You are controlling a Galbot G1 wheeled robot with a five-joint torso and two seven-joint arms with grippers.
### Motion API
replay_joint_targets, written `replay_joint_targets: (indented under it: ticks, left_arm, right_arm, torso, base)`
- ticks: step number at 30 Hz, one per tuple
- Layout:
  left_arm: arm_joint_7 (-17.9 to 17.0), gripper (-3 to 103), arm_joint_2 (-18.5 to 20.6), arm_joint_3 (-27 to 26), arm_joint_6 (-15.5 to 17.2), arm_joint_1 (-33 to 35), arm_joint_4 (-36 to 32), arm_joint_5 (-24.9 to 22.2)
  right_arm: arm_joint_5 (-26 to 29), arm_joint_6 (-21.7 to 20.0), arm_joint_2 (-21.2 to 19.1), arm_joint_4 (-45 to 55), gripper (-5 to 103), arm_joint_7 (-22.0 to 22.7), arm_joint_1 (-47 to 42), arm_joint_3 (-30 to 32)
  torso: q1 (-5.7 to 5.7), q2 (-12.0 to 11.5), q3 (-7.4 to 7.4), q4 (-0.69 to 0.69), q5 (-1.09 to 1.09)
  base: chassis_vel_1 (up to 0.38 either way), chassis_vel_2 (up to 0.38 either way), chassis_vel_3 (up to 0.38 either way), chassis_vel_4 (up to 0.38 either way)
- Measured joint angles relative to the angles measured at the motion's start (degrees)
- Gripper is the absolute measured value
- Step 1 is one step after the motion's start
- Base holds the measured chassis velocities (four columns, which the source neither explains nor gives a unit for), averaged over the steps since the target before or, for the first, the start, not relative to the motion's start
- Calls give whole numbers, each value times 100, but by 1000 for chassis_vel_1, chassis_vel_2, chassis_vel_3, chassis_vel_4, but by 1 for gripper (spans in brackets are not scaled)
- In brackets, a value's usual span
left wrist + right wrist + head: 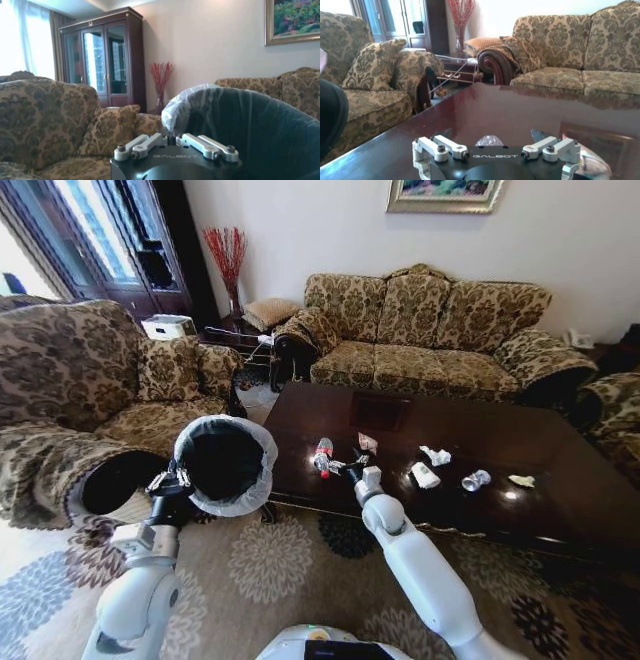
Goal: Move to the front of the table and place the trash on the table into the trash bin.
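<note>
Table (480, 435) is sitting low and dark and shiny in the middle of the room, with a flowery sofa (430, 330) along its far side and another sofa (90, 390) off to the left. A patterned rug (290, 580) is lying under the near edge, and open rug is showing between the table's near left corner and the left sofa. Trash is lying in a row close to the near edge: a clear bottle (323, 457) with a red label at the left, a small pinkish-brown wrapper to its right and slightly behind, then a white cup (425, 475), a crumpled paper wad (435, 455), a silvery crushed piece (476, 480) and a yellowish scrap (521, 480) at the right. The far half of the table is bare and shining. The right gripper (348, 465) is reaching over the near edge, its fingers spread wide with the bottle between them. The left gripper (170, 480) is pinching the rim of the trash bin (222, 465), holding the bin tilted just left of the table's near left corner, its mouth facing up toward the head camera.
</note>
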Motion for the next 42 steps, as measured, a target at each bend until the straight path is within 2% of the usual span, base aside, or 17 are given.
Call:
replay_joint_targets:
  ticks: [5,9,13,21,36,37,39,42]
  left_arm:
    - [2,3,7,-38,-1,3,-36,1]
    - [-3,3,11,-90,-4,9,-38,-8]
    - [-9,3,1,-111,-8,23,-66,-13]
    - [-10,3,-17,-115,-10,26,-113,-19]
    - [-2,3,-45,-119,-10,22,-137,2]
    - [-2,3,-53,-119,-10,17,-137,3]
    - [-1,3,-56,-119,-10,17,-137,3]
    - [2,3,-77,-112,-10,39,-150,7]
  right_arm:
    - [147,41,324,-559,100,157,404,-169]
    - [401,86,758,-1371,100,436,866,-261]
    - [504,110,973,-1898,100,609,1106,-265]
    - [912,23,1002,-2210,100,827,1150,-339]
    - [1027,95,1245,-3080,101,481,1375,-399]
    - [1013,126,1260,-3141,97,449,1388,-412]
    - [1000,138,1266,-3166,97,432,1395,-418]
    - [985,145,1272,-3201,86,423,1403,-443]
  torso:
    - [-6,1,-1,0,-1]
    - [-11,3,-4,5,-2]
    - [-7,2,-2,2,-2]
    - [-7,2,-2,0,0]
    - [-7,2,-2,1,0]
    - [-7,2,-2,1,0]
    - [-7,2,-2,1,0]
    - [-7,2,-2,1,0]
  base:
    - [-32,2,11,-24]
    - [0,0,0,0]
    - [0,0,0,0]
    - [0,0,0,0]
    - [0,0,0,0]
    - [0,0,0,0]
    - [0,0,0,0]
    - [0,0,0,0]
